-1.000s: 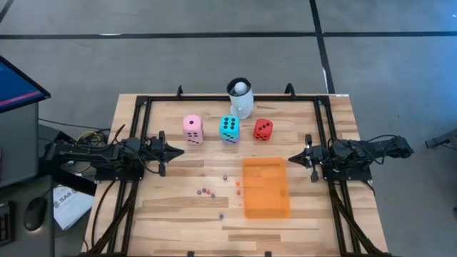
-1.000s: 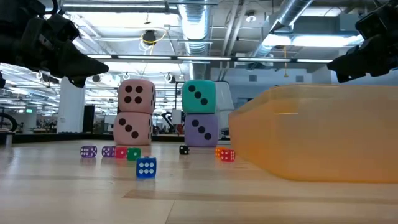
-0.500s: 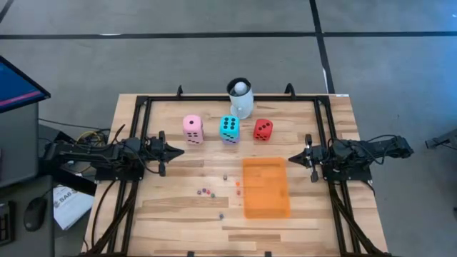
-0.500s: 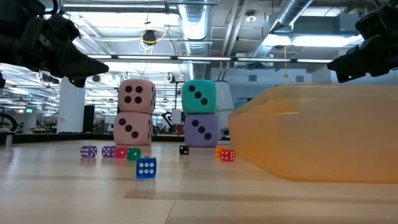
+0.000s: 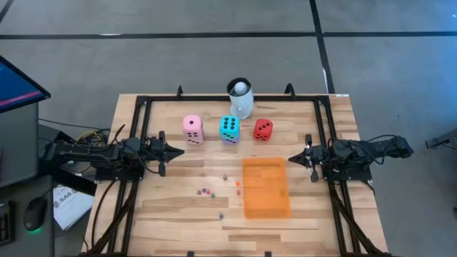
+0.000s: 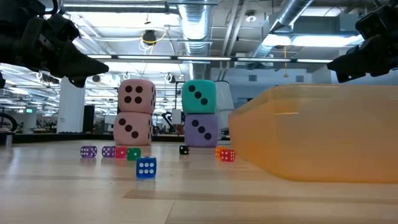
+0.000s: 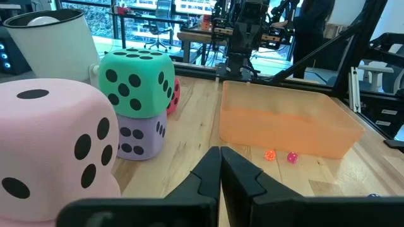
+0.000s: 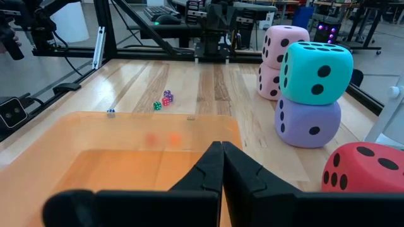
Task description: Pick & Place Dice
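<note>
Both arms wait with fingers pinched together: left gripper left of the orange tray, right gripper at its right. The teal die sits behind the tray on a purple die; it looks soft and light, best squeezed across opposite flat faces.

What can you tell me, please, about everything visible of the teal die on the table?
The teal die is a soft-looking cube with rounded edges and black pips. It sits squarely upright on top of the purple die, which rests on the wooden table; nothing else touches it. It stands between the pink stack and the red die, in front of the white mug. Neither gripper is near it.
</note>
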`<state>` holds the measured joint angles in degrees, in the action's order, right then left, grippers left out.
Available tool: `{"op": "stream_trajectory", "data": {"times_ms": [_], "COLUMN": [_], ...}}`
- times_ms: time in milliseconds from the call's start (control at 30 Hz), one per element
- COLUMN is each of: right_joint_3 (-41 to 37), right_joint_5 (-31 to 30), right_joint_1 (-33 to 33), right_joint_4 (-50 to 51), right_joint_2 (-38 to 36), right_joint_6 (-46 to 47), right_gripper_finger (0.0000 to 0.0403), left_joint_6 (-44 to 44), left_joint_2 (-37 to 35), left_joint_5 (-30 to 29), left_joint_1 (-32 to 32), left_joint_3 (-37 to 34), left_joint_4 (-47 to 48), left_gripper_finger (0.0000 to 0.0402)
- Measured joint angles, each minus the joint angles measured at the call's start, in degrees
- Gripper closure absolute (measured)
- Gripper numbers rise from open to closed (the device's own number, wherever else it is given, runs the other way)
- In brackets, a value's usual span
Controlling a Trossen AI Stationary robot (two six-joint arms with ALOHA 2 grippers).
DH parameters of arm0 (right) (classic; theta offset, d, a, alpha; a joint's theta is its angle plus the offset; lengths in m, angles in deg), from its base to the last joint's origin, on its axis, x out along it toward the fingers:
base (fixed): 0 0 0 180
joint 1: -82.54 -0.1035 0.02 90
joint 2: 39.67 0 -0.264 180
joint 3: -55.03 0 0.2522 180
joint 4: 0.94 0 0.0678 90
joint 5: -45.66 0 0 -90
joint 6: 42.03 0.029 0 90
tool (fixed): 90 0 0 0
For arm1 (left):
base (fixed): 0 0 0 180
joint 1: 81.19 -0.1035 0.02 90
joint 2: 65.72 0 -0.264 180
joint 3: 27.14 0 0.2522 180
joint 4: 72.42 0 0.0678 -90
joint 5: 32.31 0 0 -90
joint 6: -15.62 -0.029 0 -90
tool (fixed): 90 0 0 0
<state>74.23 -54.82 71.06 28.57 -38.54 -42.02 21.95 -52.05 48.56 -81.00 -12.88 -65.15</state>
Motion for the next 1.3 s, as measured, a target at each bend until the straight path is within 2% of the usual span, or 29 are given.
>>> {"op": "stream_trajectory", "data": {"times_ms": [500,700,1300], "right_joint_3": [-0.3,-0.3,-0.1], "right_joint_5": [0.0,0.0,0.0], "right_joint_1": [0.0,-0.1,0.0], "right_joint_4": [-2.5,-5.9,-6.3], "right_joint_2": [0.0,0.0,0.0], "right_joint_6": [0.2,8.8,9.1], "right_gripper_finger": [0.0403,0.0403,0.0403], "left_joint_6": [0.1,4.7,4.5], "left_joint_2": [0.0,0.0,0.0], "left_joint_5": [0.0,0.0,0.0], "left_joint_1": [0.0,0.0,0.0], "left_joint_3": [0.0,0.0,0.0], "left_joint_4": [0.0,0.0,0.0], "left_gripper_finger": [0.0402,0.0402,0.0402]}}
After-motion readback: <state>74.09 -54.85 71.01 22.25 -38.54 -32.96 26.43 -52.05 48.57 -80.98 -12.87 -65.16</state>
